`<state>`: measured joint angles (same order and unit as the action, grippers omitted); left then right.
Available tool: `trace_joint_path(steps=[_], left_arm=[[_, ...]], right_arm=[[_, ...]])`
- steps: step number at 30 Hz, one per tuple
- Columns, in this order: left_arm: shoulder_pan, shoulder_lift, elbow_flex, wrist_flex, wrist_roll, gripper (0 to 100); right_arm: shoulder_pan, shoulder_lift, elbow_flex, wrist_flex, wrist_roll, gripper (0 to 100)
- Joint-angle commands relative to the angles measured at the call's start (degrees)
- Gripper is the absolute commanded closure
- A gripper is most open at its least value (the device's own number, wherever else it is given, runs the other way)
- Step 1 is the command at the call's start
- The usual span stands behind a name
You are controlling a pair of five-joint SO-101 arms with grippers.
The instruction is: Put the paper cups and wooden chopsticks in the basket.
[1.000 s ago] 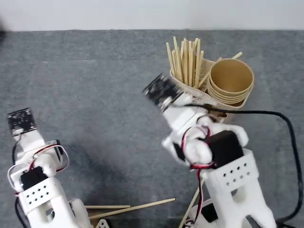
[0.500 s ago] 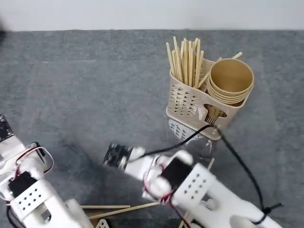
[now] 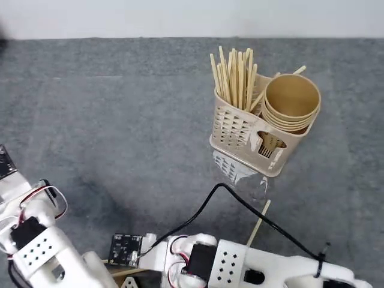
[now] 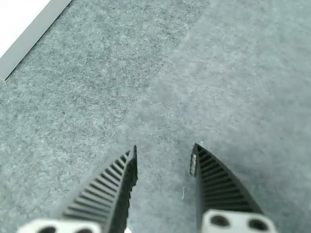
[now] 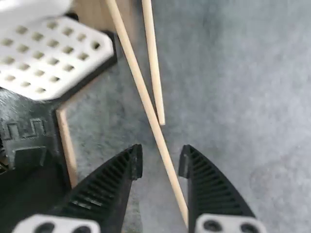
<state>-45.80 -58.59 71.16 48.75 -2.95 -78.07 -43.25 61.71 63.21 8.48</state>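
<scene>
At the left edge of the grey mat (image 3: pixel 120 120) the left arm (image 3: pixel 36 246) sits low. The left gripper (image 4: pixel 163 155) hangs over bare mat with its jaws apart and nothing between them. Along the near edge, around the middle, the right arm (image 3: pixel 240 273) lies stretched toward the left, a black cable (image 3: pixel 240 201) looping up from it. The right gripper (image 5: pixel 159 160) is spread too. A long chopstick (image 5: pixel 146 104) lies on the mat and runs through the gap between the tips, though neither jaw seems to touch it. A shorter chopstick (image 5: pixel 153 63) lies just beside it. Further right, a loose chopstick (image 3: pixel 259 222) rests on the mat just in front of the basket (image 3: pixel 240 135). The basket stands upright toward the far right, a bundle of chopsticks (image 3: pixel 234 75) upright in its left compartment and a nested stack of paper cups (image 3: pixel 292 102) in its right one.
</scene>
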Motion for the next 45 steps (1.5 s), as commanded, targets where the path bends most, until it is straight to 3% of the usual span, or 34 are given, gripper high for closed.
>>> trace_joint_path(steps=[1,15,27,33,45], left_arm=[[0.1,-0.8,-1.6,-1.3,0.4,82],[0.1,-0.8,-1.0,-1.2,0.4,82],[0.1,-0.8,-1.0,-1.2,0.4,82],[0.1,-0.8,-1.0,-1.2,0.4,82],[0.1,-0.8,-1.0,-1.2,0.4,82]], right_arm=[[-2.1,0.2,-0.3,-1.5,-1.2,79.6],[-3.0,19.3,-0.8,-17.2,-1.0,80.9],[-2.9,20.3,-2.8,-14.0,-0.8,81.1],[-2.9,20.3,-3.5,-13.1,-0.7,90.6],[-1.3,20.4,-3.1,-10.7,-0.9,87.9]])
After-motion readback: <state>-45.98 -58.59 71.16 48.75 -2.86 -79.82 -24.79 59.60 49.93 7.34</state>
